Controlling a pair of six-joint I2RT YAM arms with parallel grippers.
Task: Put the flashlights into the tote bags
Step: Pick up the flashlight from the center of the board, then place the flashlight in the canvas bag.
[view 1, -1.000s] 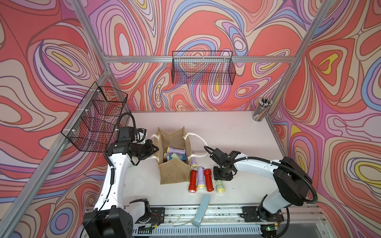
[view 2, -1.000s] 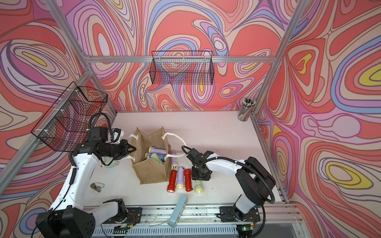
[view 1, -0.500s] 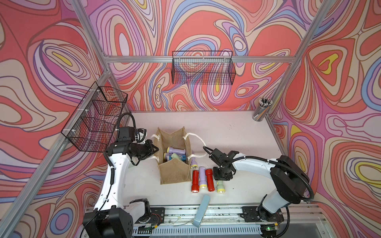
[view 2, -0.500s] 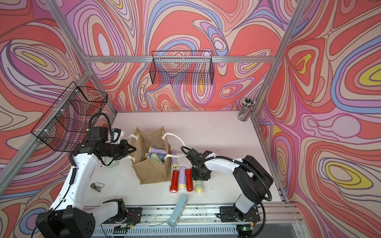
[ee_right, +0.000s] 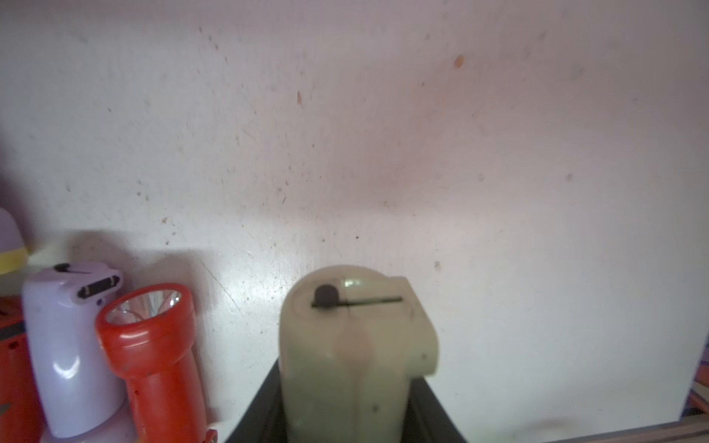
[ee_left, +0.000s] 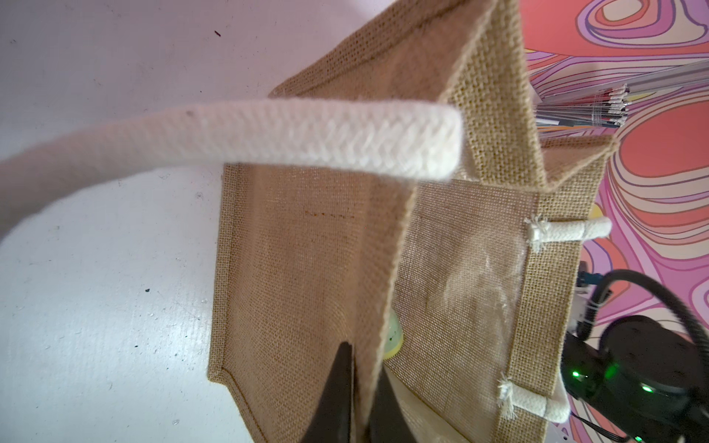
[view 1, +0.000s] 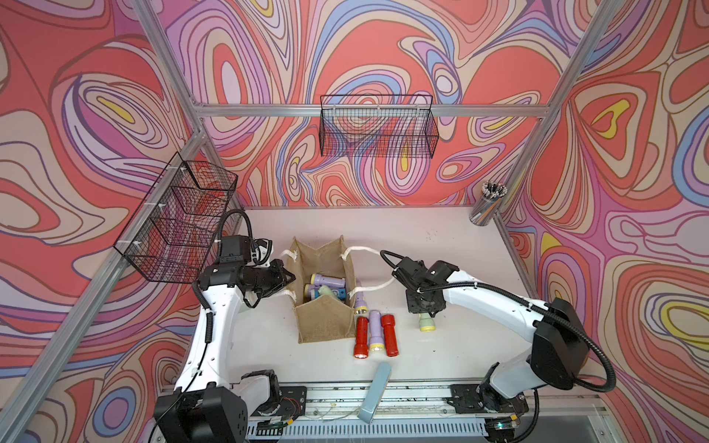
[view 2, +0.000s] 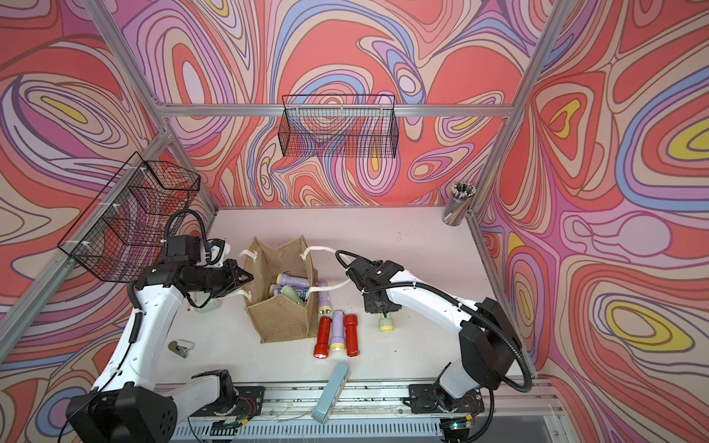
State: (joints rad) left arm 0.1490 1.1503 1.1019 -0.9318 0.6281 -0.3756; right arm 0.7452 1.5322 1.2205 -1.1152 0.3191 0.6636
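Pale green flashlight (view 1: 426, 324): it was held up off the table (view 1: 441, 245) in my right gripper, apart from the others and well to the right of the tote bag (view 1: 326, 322).
How I judged it would handle: light, hard, smooth plastic. It was stiff enough to squeeze, but round and likely to roll or twist in a loose grip.
Where to take hold: across the barrel, behind the wider head, so that the flare could stop it sliding through.
Right gripper (view 1: 425, 310): my jaws were drawn in narrow on that barrel. In the right wrist view its body (ee_right: 356, 345) sat between my black fingers, with one end sticking out past them. It was off the table.
Left gripper (ee_left: 360, 395): nearly closed, pinching the bag's near wall at its rim with one finger on each side of the burlap. I judged that this kept the mouth open.
Tote bag, as I judged it: soft, floppy jute that folds if pushed, so it needed that pinch.
Rope handle (view 1: 374, 285): it was draped towards my right arm and could snag a flashlight on the way in.
Flashlights already inside: lilac (view 1: 326, 282) and a few more, lying across the bottom.
Flashlights left on the table: two red (view 1: 361, 337) and one lilac (view 1: 376, 331) in a row just beside the bag. One more lilac (view 1: 360, 303) lay against the bag's side.
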